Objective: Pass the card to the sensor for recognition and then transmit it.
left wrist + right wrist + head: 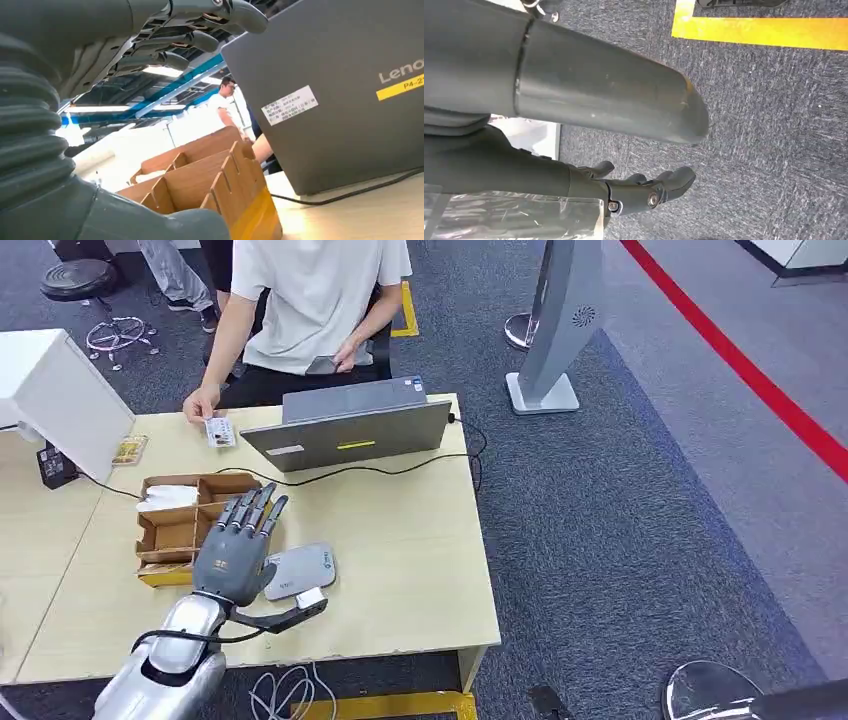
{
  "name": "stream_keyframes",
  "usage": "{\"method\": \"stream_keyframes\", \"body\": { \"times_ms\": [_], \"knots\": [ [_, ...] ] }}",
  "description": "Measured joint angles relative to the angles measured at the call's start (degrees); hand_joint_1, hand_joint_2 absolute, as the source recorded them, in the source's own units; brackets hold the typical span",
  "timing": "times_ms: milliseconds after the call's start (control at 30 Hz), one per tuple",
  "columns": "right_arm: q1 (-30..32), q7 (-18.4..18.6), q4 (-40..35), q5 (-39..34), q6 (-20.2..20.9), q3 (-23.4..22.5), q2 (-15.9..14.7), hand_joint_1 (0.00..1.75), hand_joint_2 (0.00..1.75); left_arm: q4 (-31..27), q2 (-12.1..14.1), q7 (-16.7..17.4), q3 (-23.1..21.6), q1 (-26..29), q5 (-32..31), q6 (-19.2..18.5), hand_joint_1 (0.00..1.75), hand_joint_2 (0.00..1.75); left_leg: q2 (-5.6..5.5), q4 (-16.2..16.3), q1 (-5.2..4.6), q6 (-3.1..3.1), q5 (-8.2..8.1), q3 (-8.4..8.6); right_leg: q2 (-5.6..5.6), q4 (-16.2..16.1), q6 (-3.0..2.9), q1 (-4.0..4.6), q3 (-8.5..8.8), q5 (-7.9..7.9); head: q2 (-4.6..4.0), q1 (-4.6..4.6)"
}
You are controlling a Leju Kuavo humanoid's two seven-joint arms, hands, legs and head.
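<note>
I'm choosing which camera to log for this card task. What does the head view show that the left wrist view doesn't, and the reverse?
Head view alone: the card under a person's hand at the table's far edge, the grey sensor pad beside the left hand, and the table as a whole.

Left wrist view alone: the laptop's white label and the yellow strip with its lettering, close up.

Both: the left hand, open, the wooden organizer and the laptop.

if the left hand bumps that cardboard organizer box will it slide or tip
The cardboard organizer would probably slide: it looks light, thin-walled, low and wide on a smooth table. The left hand hovers beside it. Its thin dividers could bend if pressed.
</note>
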Motion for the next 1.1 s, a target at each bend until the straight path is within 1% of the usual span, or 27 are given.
{"method": "stream_keyframes", "body": {
  "times_ms": [367,433,667,833,900,1000,1100],
  "knots": [
    [0.0,0.0,0.0,0.0,0.0,0.0,0.0,0.00,0.00,2.2,-0.5,0.1,0.3,-0.6,0.0,0.1,0.00,1.75,0.00,0.0,0.00,0.00,0.00,0.00,0.00,0.0,0.00,0.00,-0.01,-0.01,0.00,0.00],
    [0.0,0.1,0.0,0.2,0.1,0.0,0.0,0.00,0.00,2.8,-0.6,1.1,0.5,-1.0,0.0,-0.2,0.00,1.75,-0.01,0.0,0.00,0.00,0.00,-0.01,-0.01,0.0,0.00,0.00,-0.01,0.00,0.00,0.00],
    [-0.4,0.7,0.0,1.1,0.5,0.0,0.0,0.00,0.00,8.1,-1.4,1.3,2.5,-4.8,0.2,-0.4,0.00,1.75,-0.05,0.0,0.01,0.00,0.01,0.00,-0.06,0.0,-0.01,0.00,0.02,0.01,0.00,0.02],
    [-0.8,1.0,0.0,1.0,0.6,0.0,0.0,0.00,0.00,10.4,-2.2,1.4,3.2,-6.0,0.0,-0.5,0.00,1.75,-0.04,0.0,0.00,0.00,0.01,-0.01,-0.04,0.0,-0.01,0.00,0.02,0.01,0.00,0.00],
    [-0.8,1.1,0.0,0.8,0.5,0.0,0.0,0.00,0.00,10.8,-2.4,1.6,3.3,-5.9,-0.5,-0.1,0.00,1.75,-0.04,0.0,-0.01,0.00,0.01,-0.02,-0.05,0.0,-0.01,0.00,0.02,0.01,0.00,0.00],
    [-0.6,0.9,0.0,0.6,0.2,0.0,0.0,0.00,0.00,10.5,-2.4,1.7,3.5,-4.3,-1.1,0.2,0.00,1.75,-0.03,0.0,-0.01,0.00,0.00,-0.01,-0.03,0.0,-0.01,-0.01,0.00,0.00,0.00,0.02],
    [-0.5,0.5,0.0,0.5,0.2,0.0,0.0,0.00,0.00,8.6,-2.0,1.7,3.8,-2.0,-1.6,0.1,0.00,1.75,-0.04,0.0,0.00,0.00,-0.01,-0.02,-0.03,0.0,-0.01,0.00,-0.01,-0.03,0.00,0.00]
  ]
}}
